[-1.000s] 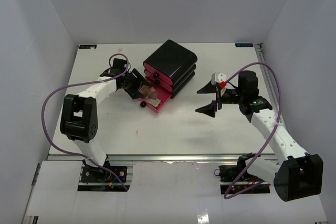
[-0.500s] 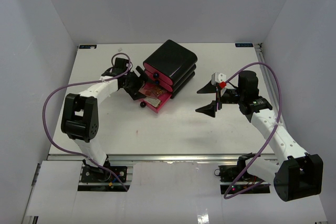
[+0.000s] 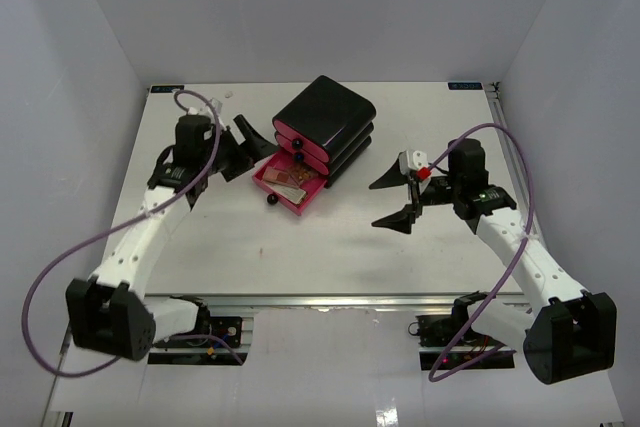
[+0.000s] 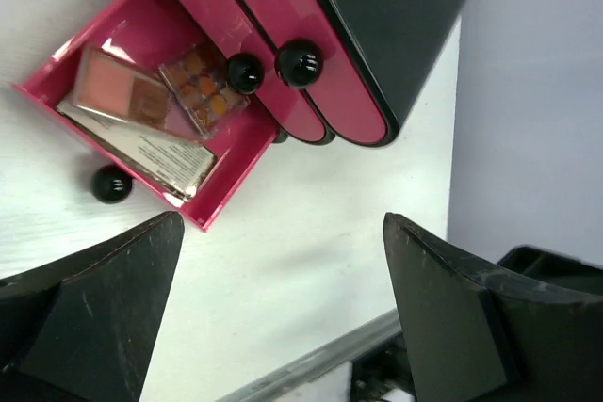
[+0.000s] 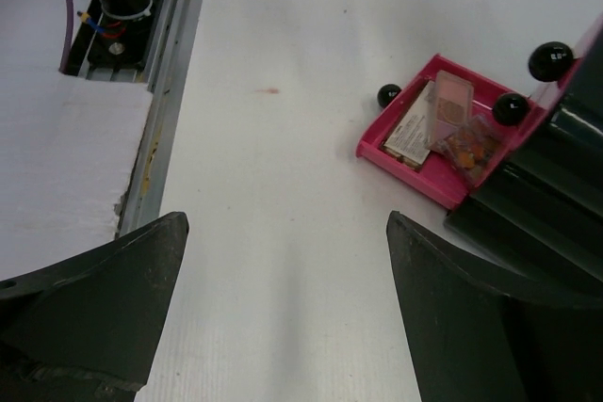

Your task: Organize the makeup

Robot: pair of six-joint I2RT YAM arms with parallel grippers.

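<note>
The bottom pink drawer of the black box stands pulled out. In it lie a flat beige-metallic palette, a pinkish palette and a small orange-spotted palette. They also show in the right wrist view, beige palette to the left. My left gripper is open and empty, just left of the drawer. My right gripper is open and empty, to the right of the drawer. No lipstick tubes or tan bottles are in view.
The two upper pink drawers are closed, each with a black knob. The open drawer's black knob sticks out at its front. The table's near rail lies at the left of the right wrist view.
My left gripper has drawn back out of the drawer to its left, and the left arm has swung outward. My right gripper has shifted slightly toward the table's near edge.
</note>
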